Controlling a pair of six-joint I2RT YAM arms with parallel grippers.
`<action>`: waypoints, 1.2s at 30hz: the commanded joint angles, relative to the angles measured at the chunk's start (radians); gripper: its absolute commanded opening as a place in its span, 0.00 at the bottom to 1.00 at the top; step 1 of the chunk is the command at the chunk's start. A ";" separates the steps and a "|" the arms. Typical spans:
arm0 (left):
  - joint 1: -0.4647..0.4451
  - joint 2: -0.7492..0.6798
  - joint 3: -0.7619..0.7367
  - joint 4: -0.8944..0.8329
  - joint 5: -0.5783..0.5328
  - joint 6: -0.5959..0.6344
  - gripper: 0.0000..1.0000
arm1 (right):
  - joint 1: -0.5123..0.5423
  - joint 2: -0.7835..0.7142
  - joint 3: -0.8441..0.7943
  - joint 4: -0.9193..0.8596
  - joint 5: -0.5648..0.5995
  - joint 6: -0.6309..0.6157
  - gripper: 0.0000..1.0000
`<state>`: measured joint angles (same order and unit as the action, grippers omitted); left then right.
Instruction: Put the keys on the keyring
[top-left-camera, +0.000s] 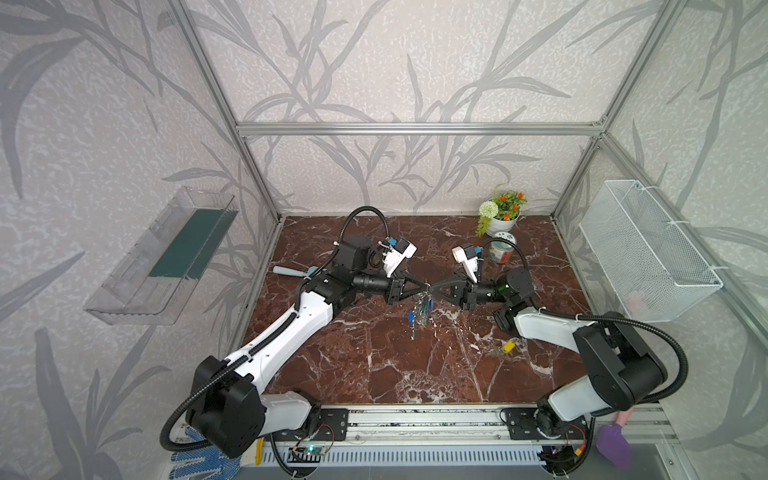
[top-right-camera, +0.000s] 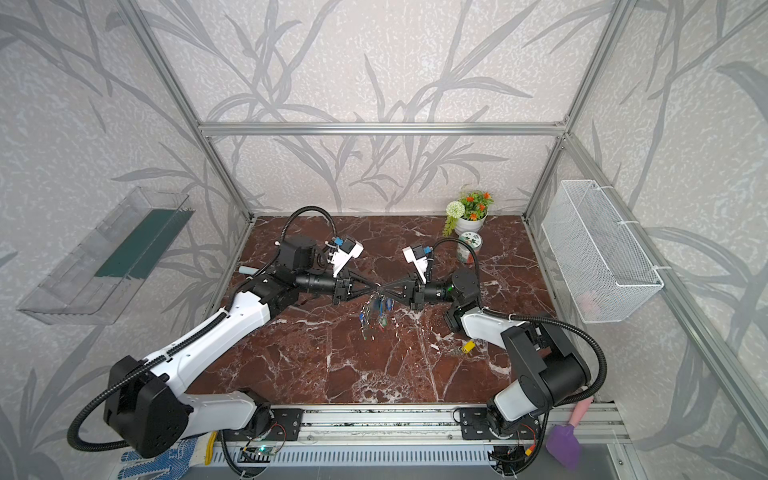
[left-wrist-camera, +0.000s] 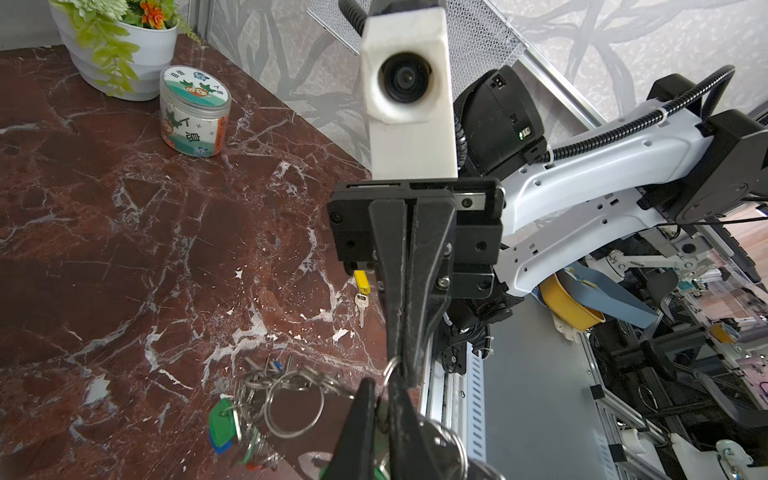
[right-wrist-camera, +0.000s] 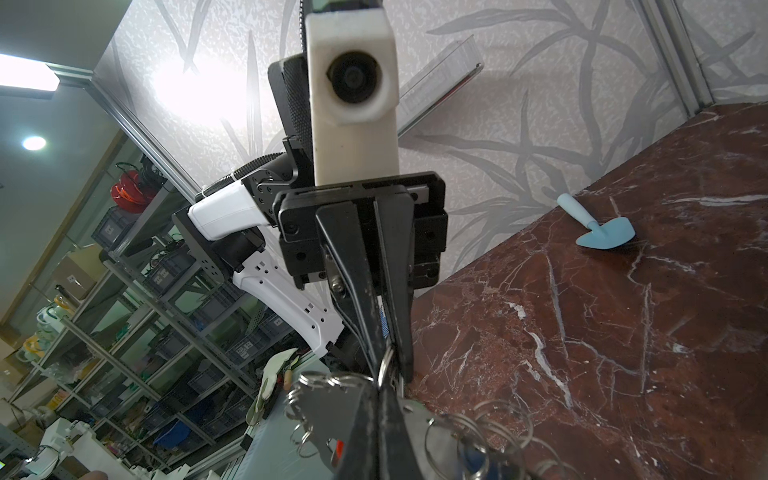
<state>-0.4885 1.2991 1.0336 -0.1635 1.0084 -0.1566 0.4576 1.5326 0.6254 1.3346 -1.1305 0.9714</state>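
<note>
Keys (top-left-camera: 508, 346): the yellow-tag pair is lying flat on the table (top-left-camera: 374, 374), roughly 4 o'clock from where the grippers meet in both top views. It's well apart from them and nothing is touching it.
Keyring (top-left-camera: 424, 297): up in the air mid-table, with the bunch of tagged keys dangling under it.
Left gripper (top-left-camera: 426, 285): jaws pinched down on the hoop, and it looks like a proper hold from the right wrist view.
Right gripper (top-left-camera: 432, 287): clamped tight on the same hoop, tip to tip with the left one.
Step, my guess: getting the hoop steadied or its gap worked open before either arm fetches the keys.
How I'd do it: keep one pinch firm close to the gap, move the other slowly so the bunch doesn't swing, and nudge the bunch away from the opening.
Watch out: the hoop is thin and could twist or slip out. I can't actually spot the gap in any view.
</note>
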 joint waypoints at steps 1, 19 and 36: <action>-0.001 0.005 0.046 -0.008 0.078 0.014 0.09 | 0.002 -0.005 0.039 0.072 0.011 -0.011 0.00; -0.002 -0.038 0.058 -0.065 -0.075 -0.017 0.00 | -0.037 0.027 0.036 0.072 0.049 0.012 0.12; -0.078 0.011 0.249 -0.448 -0.627 -0.120 0.00 | 0.034 -0.431 0.045 -0.966 0.400 -0.521 0.42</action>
<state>-0.5495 1.2949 1.2064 -0.5335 0.4862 -0.2398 0.4618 1.1774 0.6426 0.6579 -0.8455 0.6197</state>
